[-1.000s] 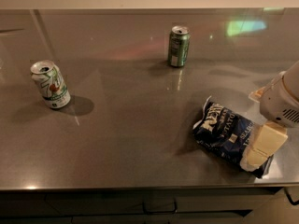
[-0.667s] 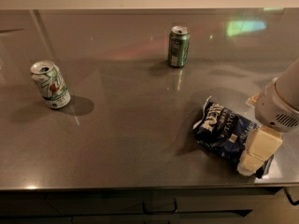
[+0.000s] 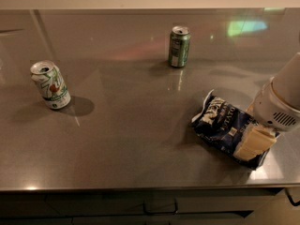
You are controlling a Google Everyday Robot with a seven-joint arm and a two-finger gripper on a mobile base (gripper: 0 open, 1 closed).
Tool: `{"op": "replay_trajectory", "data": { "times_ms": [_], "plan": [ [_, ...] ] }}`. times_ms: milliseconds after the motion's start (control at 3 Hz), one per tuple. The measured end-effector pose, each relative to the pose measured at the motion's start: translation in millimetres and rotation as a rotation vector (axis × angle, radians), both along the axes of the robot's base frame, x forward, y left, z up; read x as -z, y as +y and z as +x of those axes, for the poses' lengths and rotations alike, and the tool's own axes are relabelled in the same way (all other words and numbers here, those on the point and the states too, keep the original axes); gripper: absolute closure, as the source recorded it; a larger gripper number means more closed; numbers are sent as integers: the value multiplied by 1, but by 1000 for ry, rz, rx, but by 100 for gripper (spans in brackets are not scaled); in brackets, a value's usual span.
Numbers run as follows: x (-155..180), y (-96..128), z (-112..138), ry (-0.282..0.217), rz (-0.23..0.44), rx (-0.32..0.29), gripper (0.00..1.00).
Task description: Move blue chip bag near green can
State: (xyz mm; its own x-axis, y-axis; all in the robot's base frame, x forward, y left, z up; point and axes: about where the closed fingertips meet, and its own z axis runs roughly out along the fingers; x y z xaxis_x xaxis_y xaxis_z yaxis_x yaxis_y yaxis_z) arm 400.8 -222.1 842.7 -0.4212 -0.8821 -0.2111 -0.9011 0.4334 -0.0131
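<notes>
The blue chip bag (image 3: 222, 123) lies crumpled near the front right of the counter (image 3: 126, 139). The gripper (image 3: 253, 143) is down on the bag's right end, and I cannot tell whether it is apart or clamped on it. The green can (image 3: 179, 46) stands upright well apart, toward the back. A white can (image 3: 50, 85) stands far off to the left, away from the line between bag and green can.
</notes>
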Motion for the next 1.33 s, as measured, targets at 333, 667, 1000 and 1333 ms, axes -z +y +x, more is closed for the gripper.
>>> {"op": "replay_trajectory", "data": {
  "times_ms": [333, 667, 1000, 1333],
  "plan": [
    [-17, 10, 8, -14, 5, 0, 65],
    [-41, 20, 28, -53, 5, -7, 88],
    [-60, 28, 57, -85, 16, 2, 100],
    [-78, 32, 89, -120, 35, 24, 100]
  ]
}}
